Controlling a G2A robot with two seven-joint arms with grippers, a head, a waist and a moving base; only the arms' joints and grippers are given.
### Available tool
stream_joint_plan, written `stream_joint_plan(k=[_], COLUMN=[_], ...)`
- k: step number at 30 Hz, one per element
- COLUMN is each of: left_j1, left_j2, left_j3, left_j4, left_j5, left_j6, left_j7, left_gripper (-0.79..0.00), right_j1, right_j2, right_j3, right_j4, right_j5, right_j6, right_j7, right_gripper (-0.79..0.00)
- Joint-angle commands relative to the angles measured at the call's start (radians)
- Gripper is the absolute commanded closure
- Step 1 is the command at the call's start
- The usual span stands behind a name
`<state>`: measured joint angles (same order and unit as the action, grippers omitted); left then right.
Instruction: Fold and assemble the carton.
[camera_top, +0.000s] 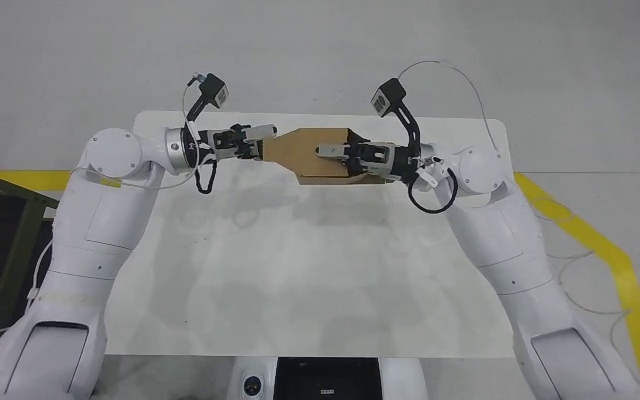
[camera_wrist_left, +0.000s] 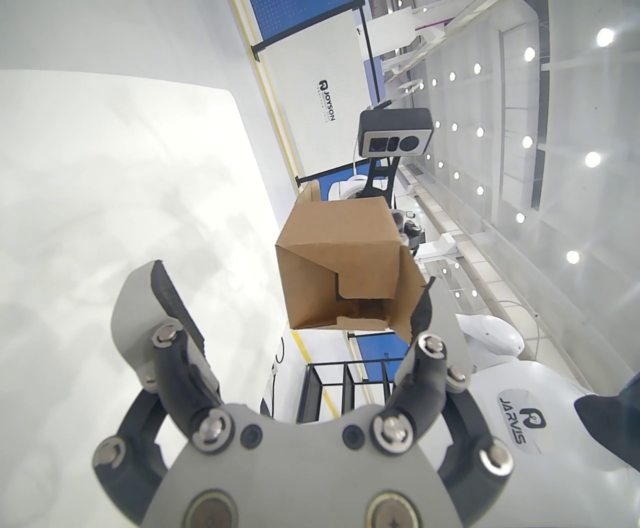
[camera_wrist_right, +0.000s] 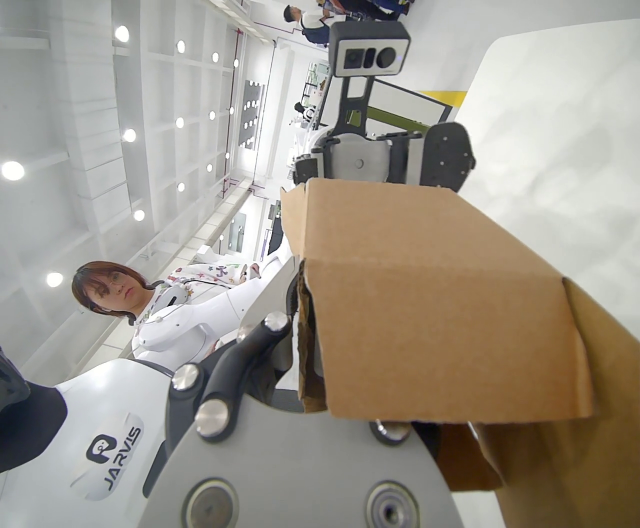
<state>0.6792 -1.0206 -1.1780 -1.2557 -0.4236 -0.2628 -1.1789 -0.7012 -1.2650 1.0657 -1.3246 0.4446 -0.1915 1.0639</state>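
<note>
The right jaws grip the brown carton (camera_top: 300, 150) above the table (camera_top: 300, 280) — the left jaws wait open at its end.

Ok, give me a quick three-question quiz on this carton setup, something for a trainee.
1. True or false: the left tool is clamped shut.
2. Which one holds the carton up above the table? A) left tool B) right tool C) neither
3. Fill in: the carton's colour is ___.
Key: 1 false; 2 B; 3 brown.
</note>
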Motion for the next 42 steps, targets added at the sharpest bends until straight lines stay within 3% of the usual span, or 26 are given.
stream_joint_plan(k=[1, 9, 23, 42], left_j1=[0.005, 0.011, 0.017, -0.002], left_j2=[0.004, 0.013, 0.018, 0.009], left_j3=[-0.020, -0.021, -0.007, 0.039], left_j4=[-0.017, -0.089, -0.025, -0.014], left_j5=[-0.001, 0.031, 0.052, 0.006], left_j6=[-0.006, 0.032, 0.127, 0.085], left_j7=[0.011, -0.052, -0.058, -0.110], left_gripper=[-0.785, -0.785, -0.785, -0.785], right_j1=[-0.004, -0.024, -0.018, 0.020], right_j2=[0.003, 0.009, 0.008, -0.018], right_j3=[0.006, 0.017, 0.012, -0.047], right_j4=[0.007, -0.005, -0.071, -0.098], right_j5=[-0.024, -0.066, -0.053, 0.028], right_j6=[0.013, 0.057, 0.041, 0.019], right_j7=[-0.019, -0.068, -0.059, -0.088], right_gripper=[0.000, 0.000, 0.000, 0.000])
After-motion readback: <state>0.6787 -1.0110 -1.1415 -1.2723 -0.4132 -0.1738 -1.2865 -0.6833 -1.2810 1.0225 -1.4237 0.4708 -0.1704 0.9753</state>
